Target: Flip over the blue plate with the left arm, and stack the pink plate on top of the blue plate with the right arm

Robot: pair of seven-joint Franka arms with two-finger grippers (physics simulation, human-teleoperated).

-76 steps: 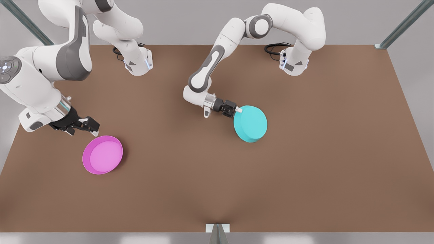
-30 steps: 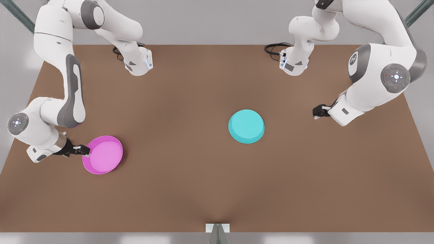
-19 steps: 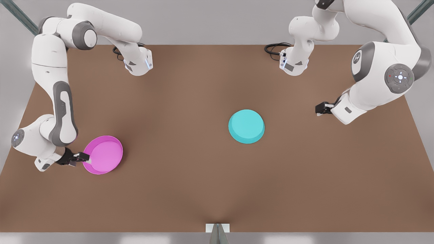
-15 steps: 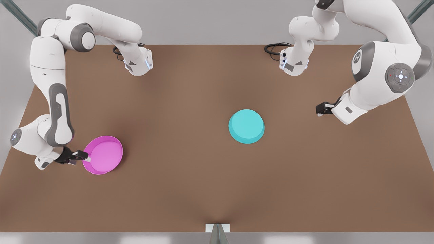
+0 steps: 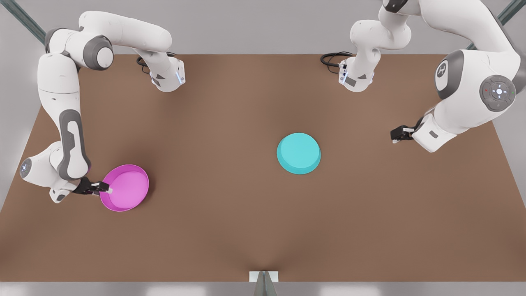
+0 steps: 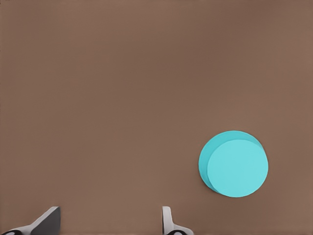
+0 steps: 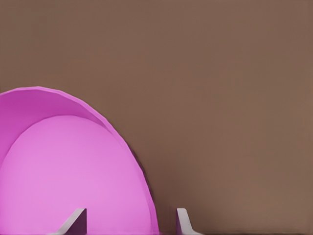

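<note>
The blue plate (image 5: 298,153) lies upside down mid-table, its flat underside up; the left wrist view shows the blue plate (image 6: 234,164) at a distance. My left gripper (image 5: 396,135) hovers well off it toward the front view's right, open and holding nothing, its fingers (image 6: 49,219) spread wide. The pink plate (image 5: 125,188) sits right side up near the front view's left. My right gripper (image 5: 104,190) is at its near-left rim, open. In the right wrist view one finger (image 7: 76,219) stands inside the pink plate (image 7: 63,171) and the other outside the rim.
The brown table (image 5: 230,230) carries both arm bases (image 5: 166,78) (image 5: 355,78) along its far edge. A small metal post (image 5: 263,279) stands at the front edge. Bare tabletop stretches between the two plates.
The left gripper let go of the blue plate, which now lies flat and inverted, and drew away to the front view's right. The right gripper came down to the pink plate's rim.
</note>
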